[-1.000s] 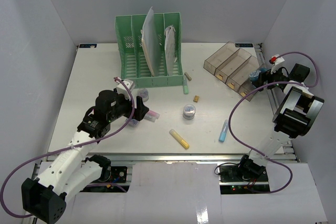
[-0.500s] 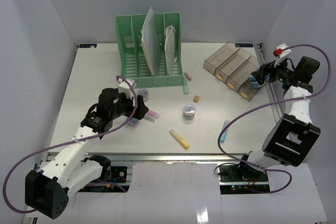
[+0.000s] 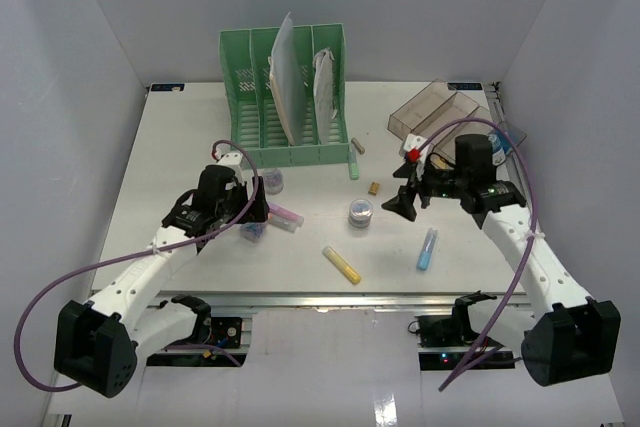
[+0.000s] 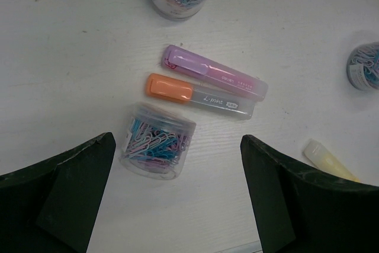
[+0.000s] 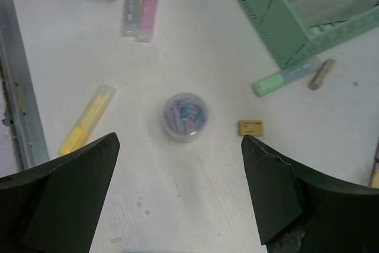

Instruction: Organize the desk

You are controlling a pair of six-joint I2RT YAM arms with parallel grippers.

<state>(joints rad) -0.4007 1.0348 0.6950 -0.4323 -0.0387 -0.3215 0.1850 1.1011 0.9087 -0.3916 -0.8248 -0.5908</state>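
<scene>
Left tool [image 3: 257, 209] and right tool [image 3: 405, 192] spread, I could knock the orange highlighter [image 4: 198, 95] when closing on the neighbouring clip tub [image 4: 156, 140].

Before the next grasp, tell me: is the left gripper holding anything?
No, the left gripper hangs open and empty above the clip jar.

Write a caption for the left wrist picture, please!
Open jaws above a tub of paper clips, an orange marker and a purple marker on the desk.

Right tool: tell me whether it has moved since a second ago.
Yes. The right tool swung left, away from the brown tray, and now stands near the middle paper-clip jar.
</scene>
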